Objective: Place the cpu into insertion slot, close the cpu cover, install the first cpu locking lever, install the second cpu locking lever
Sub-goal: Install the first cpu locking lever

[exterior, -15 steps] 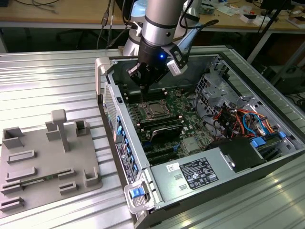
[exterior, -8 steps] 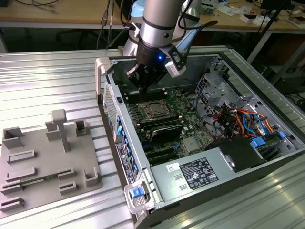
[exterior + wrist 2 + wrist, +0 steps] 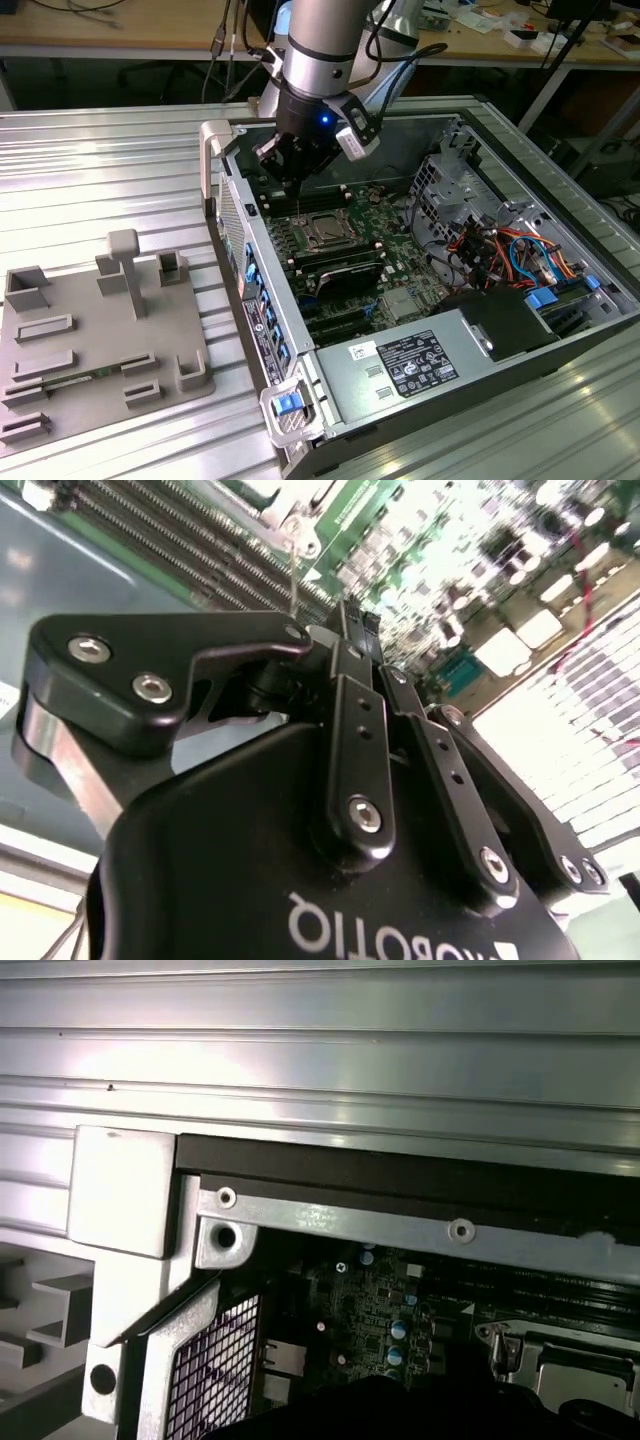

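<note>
Arm [image 3: 322, 35] comes in from the top of the exterior view. The silver tube is near vertical, leaning a little toward that view's left. Below it is the black wrist [image 3: 300, 105], with a blue lamp [image 3: 323, 120] lit on its side. Jaws point downward. In the second wrist view I read the black links [image 3: 350, 750] folded inward from both sides, and the jaws drawn together at the tips with no gap I can make out. Screw heads show bright on each link.
</note>
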You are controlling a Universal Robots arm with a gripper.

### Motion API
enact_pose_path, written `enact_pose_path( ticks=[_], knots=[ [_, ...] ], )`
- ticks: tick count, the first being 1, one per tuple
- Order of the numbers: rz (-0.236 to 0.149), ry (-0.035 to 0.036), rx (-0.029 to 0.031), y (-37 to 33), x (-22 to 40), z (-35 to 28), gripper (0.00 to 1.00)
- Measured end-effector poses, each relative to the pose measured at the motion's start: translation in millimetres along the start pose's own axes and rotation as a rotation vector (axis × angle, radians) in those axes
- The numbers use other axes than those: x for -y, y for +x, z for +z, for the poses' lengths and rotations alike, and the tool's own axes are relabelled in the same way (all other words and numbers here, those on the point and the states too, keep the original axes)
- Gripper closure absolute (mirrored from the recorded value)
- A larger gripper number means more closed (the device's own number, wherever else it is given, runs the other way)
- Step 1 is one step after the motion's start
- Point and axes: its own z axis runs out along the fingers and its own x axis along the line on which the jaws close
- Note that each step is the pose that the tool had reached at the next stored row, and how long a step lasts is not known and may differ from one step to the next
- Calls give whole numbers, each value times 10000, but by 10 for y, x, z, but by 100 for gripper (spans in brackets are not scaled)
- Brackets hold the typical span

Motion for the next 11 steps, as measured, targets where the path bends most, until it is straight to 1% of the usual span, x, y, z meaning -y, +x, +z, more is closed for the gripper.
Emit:
enact_pose_path(
  ticks=[3,5,7,11],
  knots=[
    [38,9,-2,-23,-8,10,89],
    [97,12,-3,-63,-3,14,89],
    [131,21,-3,-110,3,16,89],
    [165,37,-5,-240,18,18,89]
  ],
)
